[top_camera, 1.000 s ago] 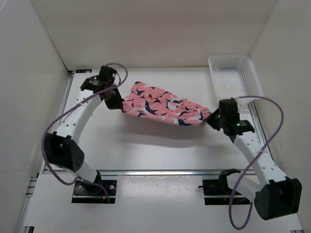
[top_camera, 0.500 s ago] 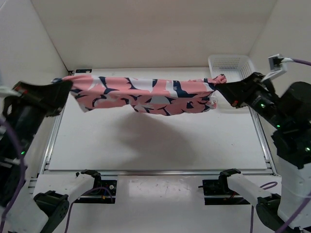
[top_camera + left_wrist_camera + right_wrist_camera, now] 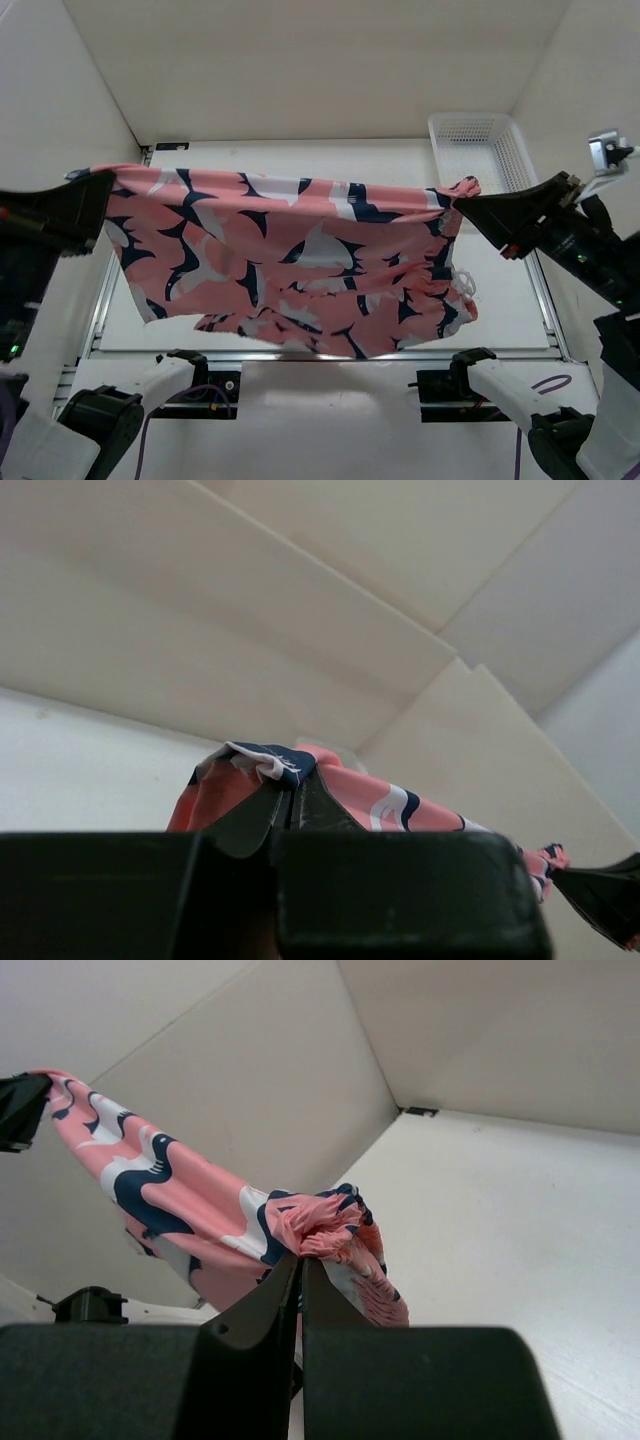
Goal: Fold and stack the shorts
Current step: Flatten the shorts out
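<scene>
Both arms are raised high toward the overhead camera, and I see the shorts [image 3: 300, 260] stretched between them like a banner, clear of the table [image 3: 300, 160]. The left gripper [image 3: 105, 190] sits at 9 o'clock in the top view, its jaws closed on one upper corner of the fabric. The right gripper [image 3: 465, 205], at 3 o'clock, is clamped on the opposite upper corner, where the cloth gathers into a small knot.

The top edge of the coral-pink cloth runs nearly level from 9 to 3 o'clock. The rest hangs open below it, whale print facing the camera. The uneven lower hem drops toward 6 o'clock and reaches down over the metal rail at the table's near edge.

From the left wrist camera, I see the two fingers pressed together with a navy-and-white fold pinched at their tips. The fabric trails off toward 4 o'clock, to the dark tip of the other gripper at the frame's edge. From the right wrist camera, the fingers are likewise shut on a crumpled pink bunch. The cloth sweeps away toward 10 o'clock, where the left gripper holds its far end.

The white mesh basket [image 3: 480, 155] sits on the table at 2 o'clock in the top view, beyond the right gripper and apart from the cloth.
</scene>
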Controlling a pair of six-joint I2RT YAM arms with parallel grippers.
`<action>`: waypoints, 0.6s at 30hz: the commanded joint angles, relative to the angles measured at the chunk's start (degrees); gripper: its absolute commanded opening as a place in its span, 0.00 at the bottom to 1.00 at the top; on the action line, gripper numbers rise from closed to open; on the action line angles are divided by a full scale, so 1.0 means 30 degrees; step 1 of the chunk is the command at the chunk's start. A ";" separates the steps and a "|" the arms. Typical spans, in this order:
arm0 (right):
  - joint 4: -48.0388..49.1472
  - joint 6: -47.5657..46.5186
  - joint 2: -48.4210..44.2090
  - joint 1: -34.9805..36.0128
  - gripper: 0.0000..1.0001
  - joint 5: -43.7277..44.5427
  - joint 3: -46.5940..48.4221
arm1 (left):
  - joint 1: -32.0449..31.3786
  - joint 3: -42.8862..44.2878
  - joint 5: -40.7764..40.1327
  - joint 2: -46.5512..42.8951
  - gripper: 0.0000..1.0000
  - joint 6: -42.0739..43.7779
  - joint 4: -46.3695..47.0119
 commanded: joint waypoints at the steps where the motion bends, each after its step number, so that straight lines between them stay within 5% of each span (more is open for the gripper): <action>1: -0.0845 -0.0527 0.0598 -0.0342 0.00 0.3643 -0.1398 | 0.0307 -0.0607 -0.4937 0.1863 0.10 0.1285 0.0837; 10: 0.3655 -0.1083 0.3145 -0.0518 0.00 0.6488 -1.0096 | 0.0831 -0.6550 -0.8484 0.6049 0.10 0.2281 0.3588; 18: 0.7882 -0.0089 1.1080 -0.0957 0.00 0.6869 -1.2037 | 0.3645 -0.4043 -0.4853 1.4923 0.10 0.3104 0.4413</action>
